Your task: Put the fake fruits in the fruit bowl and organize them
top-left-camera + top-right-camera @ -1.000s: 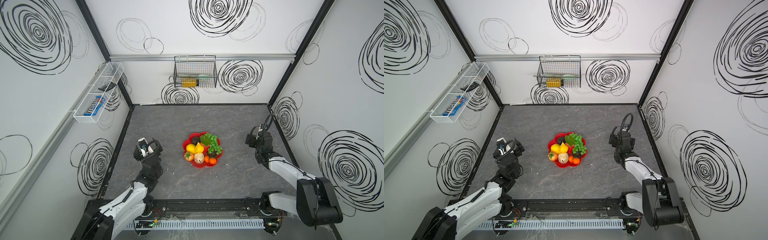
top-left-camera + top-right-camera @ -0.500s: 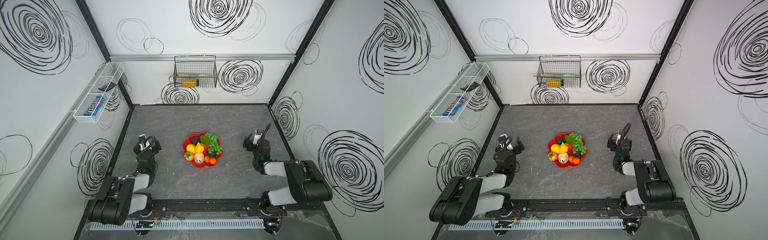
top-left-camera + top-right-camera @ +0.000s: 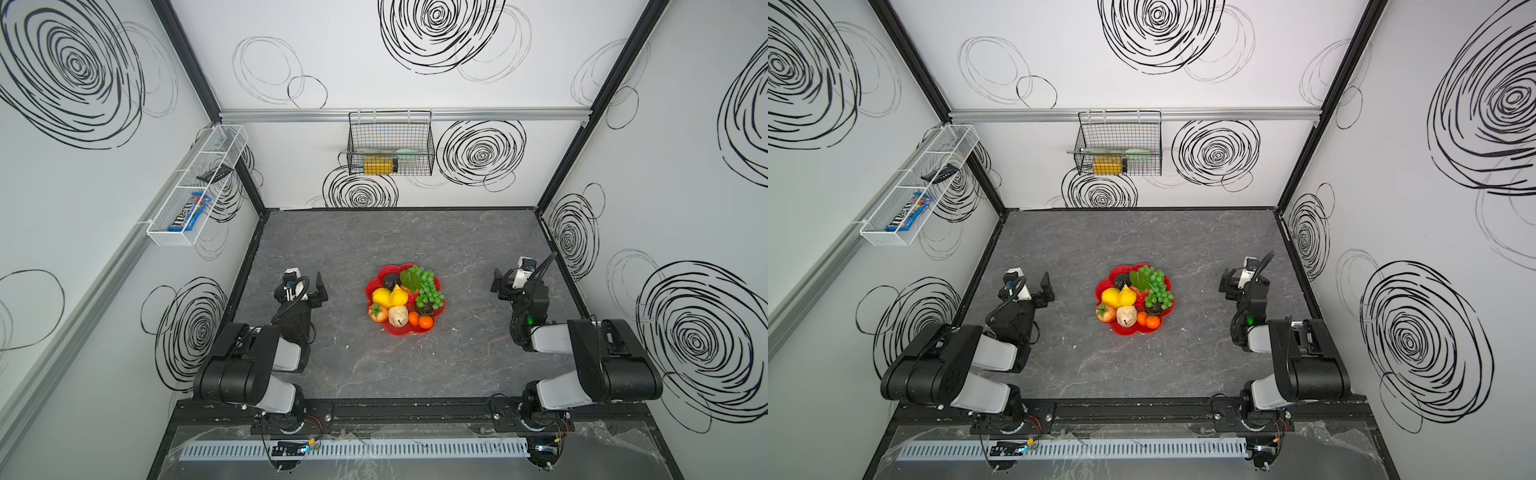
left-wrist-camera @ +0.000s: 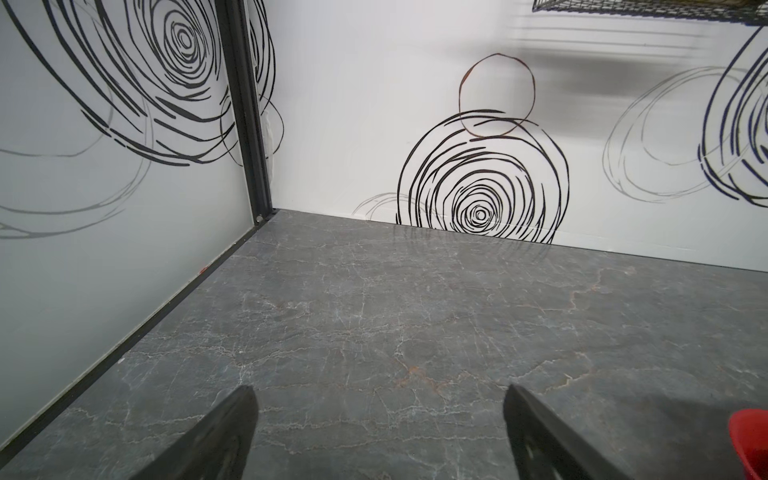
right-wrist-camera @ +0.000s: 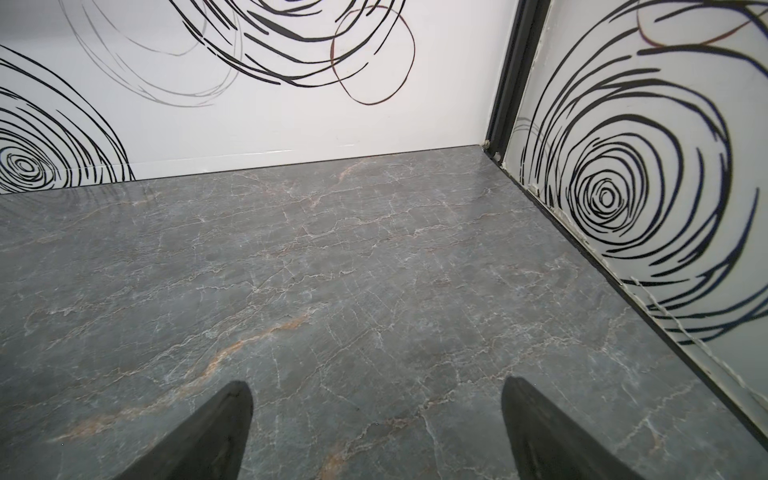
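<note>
Spreading wide and gripping nothing, your left hand point(image 4: 379, 388) and right hand point(image 5: 376, 381) are sitting low over the worktop point(image 3: 374, 241), well apart from the fruit bowl point(image 3: 405, 332) at its middle. The fake fruits point(image 3: 381, 297) are all lying inside it, so you are likely parking: you are finishing best by steering both arms clear of its rim.

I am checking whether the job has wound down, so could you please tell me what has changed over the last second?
Both arms moved at their elbows. The left gripper and right gripper barely shifted, each on its own side of the bowl, and stayed open, holding nothing. Nothing was grasped or released. The fruits and the bowl stayed as they were.
</note>
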